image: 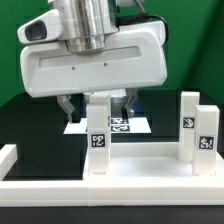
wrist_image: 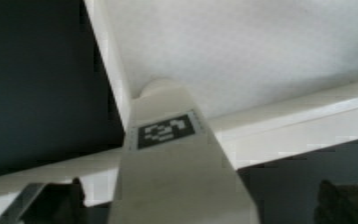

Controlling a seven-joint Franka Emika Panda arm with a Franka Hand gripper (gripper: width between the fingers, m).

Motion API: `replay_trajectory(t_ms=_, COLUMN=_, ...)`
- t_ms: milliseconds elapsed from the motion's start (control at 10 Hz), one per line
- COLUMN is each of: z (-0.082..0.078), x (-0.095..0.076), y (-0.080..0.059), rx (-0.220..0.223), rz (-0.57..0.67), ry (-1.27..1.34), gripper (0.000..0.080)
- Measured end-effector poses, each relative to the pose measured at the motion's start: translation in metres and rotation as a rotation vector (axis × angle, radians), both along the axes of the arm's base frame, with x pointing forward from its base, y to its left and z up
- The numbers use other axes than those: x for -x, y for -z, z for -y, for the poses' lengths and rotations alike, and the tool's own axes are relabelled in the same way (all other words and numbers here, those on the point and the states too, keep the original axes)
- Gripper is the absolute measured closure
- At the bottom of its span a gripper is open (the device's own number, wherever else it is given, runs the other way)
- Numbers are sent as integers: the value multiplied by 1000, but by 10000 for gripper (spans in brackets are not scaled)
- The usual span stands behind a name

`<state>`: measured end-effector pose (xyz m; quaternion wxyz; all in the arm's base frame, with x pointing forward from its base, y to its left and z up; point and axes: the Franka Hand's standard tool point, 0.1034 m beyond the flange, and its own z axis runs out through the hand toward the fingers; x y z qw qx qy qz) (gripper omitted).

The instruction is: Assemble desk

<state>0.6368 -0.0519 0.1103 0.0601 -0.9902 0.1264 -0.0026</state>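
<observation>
**Open gripper above an upright leg on the desk top**

The white Franka arm's two-finger gripper [image: 97, 104] hangs over the middle of the scene, its dark fingers [image: 68, 107] spread wide and apart from everything; nothing is held between them. Directly beneath stands a small white plastic block leg [image: 98, 130], upright, with a black-and-white square tag on its face; its top reaches up between the fingers without touching either as far as the exterior view shows.

The wide white plastic tray-like desk top [image: 140, 177] with a raised rim lies on the black table [image: 20, 120], low in the exterior view; the leg under the gripper rises from it towards the exterior view's left; two more white tagged legs [image: 196, 135] stand upright just beside each other at the exterior view's right end of the top. Whether any leg is fully seated in the top cannot be told.

Behind the centre leg, the marker board [image: 122, 125], thin, flat and white with black tags, lies on the table; a long white border rail [image: 8, 155] runs along the exterior view's left edge.

In the wrist view the tagged leg [wrist_image: 172, 160] stands between the two dark fingertips [wrist_image: 43, 203], each well clear of it; the white desk top surface [wrist_image: 247, 60] spreads behind it, beside the black table.
</observation>
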Motion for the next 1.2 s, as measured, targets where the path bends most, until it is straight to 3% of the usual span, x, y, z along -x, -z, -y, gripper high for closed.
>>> replay_trajectory(t_ms=200, z=0, x=0, y=0, rx=0, rz=-2, ry=15, gripper=410)
replay_trajectory(t_ms=300, z=4, x=1, y=0, rx=5, rz=-9, ry=55, gripper=503)
replay_trajectory(t_ms=500, z=4, x=1, y=1, rx=2, rz=-30, ry=245, gripper=504)
replay_trajectory(t_ms=700, z=0, x=0, y=0, rx=6, rz=-81, ry=699, gripper=504)
replay_trajectory(t_ms=1000, z=7, x=-1, y=1, rx=-131, rz=-135, ry=1262, gripper=505)
replay_trajectory(t_ms=1100, z=5, x=-1, y=2, rx=-128, rz=-141, ry=1277, gripper=505)
replay_trajectory(t_ms=1200, z=5, x=0, y=2, rx=-126, rz=-137, ry=1253, gripper=430)
